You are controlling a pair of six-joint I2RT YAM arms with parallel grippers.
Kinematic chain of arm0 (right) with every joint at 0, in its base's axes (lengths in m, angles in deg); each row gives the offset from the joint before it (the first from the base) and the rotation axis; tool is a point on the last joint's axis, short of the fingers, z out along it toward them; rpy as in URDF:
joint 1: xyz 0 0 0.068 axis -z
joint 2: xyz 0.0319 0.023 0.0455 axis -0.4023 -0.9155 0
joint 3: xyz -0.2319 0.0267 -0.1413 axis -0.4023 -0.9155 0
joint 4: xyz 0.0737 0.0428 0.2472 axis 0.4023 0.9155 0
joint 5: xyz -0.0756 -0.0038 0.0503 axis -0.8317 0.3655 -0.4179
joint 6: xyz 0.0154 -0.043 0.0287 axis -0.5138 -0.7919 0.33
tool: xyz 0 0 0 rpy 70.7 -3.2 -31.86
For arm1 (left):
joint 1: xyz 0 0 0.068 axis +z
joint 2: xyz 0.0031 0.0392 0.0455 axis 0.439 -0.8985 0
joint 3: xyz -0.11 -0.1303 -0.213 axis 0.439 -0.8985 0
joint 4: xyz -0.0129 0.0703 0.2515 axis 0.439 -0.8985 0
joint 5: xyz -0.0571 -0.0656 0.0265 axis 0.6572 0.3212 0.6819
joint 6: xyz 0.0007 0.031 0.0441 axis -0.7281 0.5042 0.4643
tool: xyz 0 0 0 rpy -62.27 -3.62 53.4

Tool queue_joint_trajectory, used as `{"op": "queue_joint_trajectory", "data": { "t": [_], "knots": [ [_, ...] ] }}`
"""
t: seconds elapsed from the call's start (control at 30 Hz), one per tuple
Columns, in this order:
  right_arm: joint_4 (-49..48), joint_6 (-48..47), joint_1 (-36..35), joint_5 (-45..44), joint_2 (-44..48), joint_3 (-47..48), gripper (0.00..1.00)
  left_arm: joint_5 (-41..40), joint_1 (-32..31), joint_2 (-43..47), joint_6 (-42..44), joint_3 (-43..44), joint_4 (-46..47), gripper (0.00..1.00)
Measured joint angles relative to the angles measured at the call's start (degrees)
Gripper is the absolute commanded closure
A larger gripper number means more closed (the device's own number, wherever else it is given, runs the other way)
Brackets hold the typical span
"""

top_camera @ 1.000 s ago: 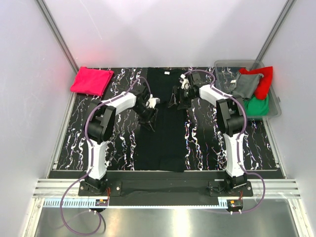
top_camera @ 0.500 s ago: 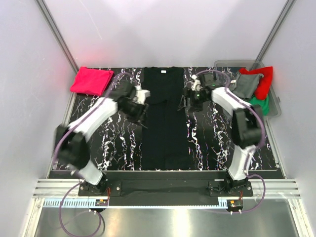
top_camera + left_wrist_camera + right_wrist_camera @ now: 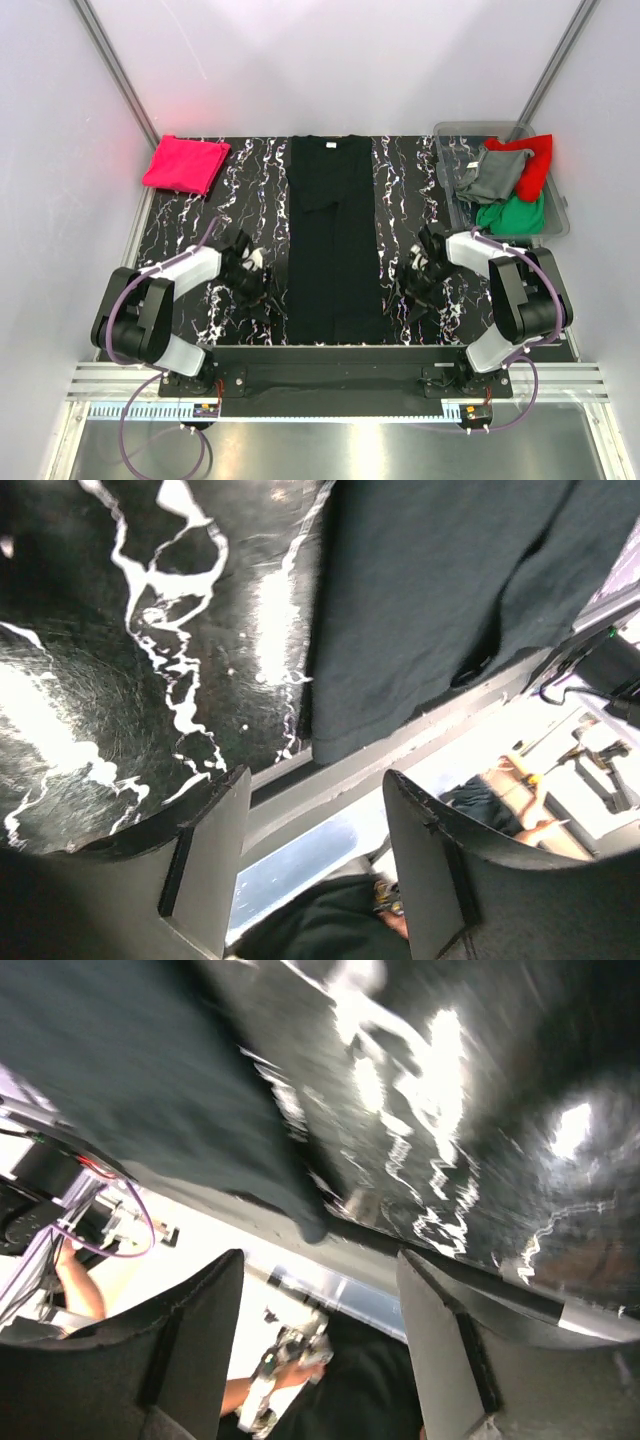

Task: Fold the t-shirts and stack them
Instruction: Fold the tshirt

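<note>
Lying flat between the two hands, the long black cloth t-shirt [image 3: 333,240] is folded into a narrow strip down the marbled black table [image 3: 180,260]. It looks soft, light and floppy, so I'd pinch both layers at the hem corner nearest each hand. Well beyond the right gripper [image 3: 420,285], a clear plastic bin [image 3: 562,222] holds a crumpled grey tee [image 3: 495,175], a red tee [image 3: 535,165] and a green tee [image 3: 515,213]. A folded pink-red tee [image 3: 185,164] sits far beyond the left gripper [image 3: 250,280]. Both pairs of fingers stand apart, holding nothing
</note>
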Motion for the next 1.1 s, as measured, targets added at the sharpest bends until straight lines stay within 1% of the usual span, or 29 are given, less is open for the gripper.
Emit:
{"op": "queue_joint_trajectory", "data": {
  "t": [0.1,0.2,0.37,0.5,0.57,0.7,0.9,0.93,0.97,1.0,1.03,1.07,1.1],
  "knots": [
    [1.14,0.74,-0.52,0.15,0.04,-2.05,0.33,0.50,-0.07,0.90,-2.78,-4.20,2.67,0.43],
    [1.07,1.33,-3.93,1.25,0.39,-2.29,0.33,0.76,-1.25,1.36,-5.42,-7.08,4.42,0.45],
    [-0.55,1.92,-9.42,3.10,0.55,-2.29,0.37,1.16,-5.70,1.49,-8.33,-7.52,7.63,0.50],
    [-1.25,1.99,-10.73,3.04,-0.15,-2.29,0.42,1.18,-7.80,1.49,-9.92,-7.52,9.49,0.48],
    [-1.51,2.01,-11.47,2.99,-0.76,-2.27,0.42,1.14,-8.13,1.49,-10.32,-7.52,10.14,0.46],
    [-1.81,2.12,-12.90,2.84,-1.95,-2.27,0.42,1.03,-8.74,1.36,-11.37,-7.52,11.63,0.47],
    [-2.73,2.16,-13.25,2.43,-2.93,-2.27,0.44,1.07,-10.36,-0.96,-11.98,-7.43,12.85,0.57],
    [-2.99,2.19,-13.27,2.40,-3.10,-2.25,0.47,1.09,-10.64,-1.51,-12.07,-7.39,12.98,0.58],
    [-3.17,2.16,-13.31,2.40,-3.34,-2.19,0.48,1.11,-10.91,-2.01,-12.17,-7.28,13.05,0.59],
    [-3.23,2.21,-13.38,2.38,-3.63,-2.12,0.50,1.16,-11.08,-2.38,-12.22,-7.13,13.07,0.63],
    [-3.28,2.16,-13.44,2.38,-3.82,-2.12,0.56,1.16,-11.21,-2.64,-12.41,-7.04,13.16,0.66],
    [-3.45,2.08,-13.55,2.40,-4.11,-2.10,0.66,1.14,-11.28,-2.84,-12.57,-6.95,13.18,0.71],
    [-3.58,1.99,-13.64,2.40,-4.44,-2.08,0.76,1.14,-11.39,-3.04,-12.74,-6.86,13.18,0.81]
  ]
}}
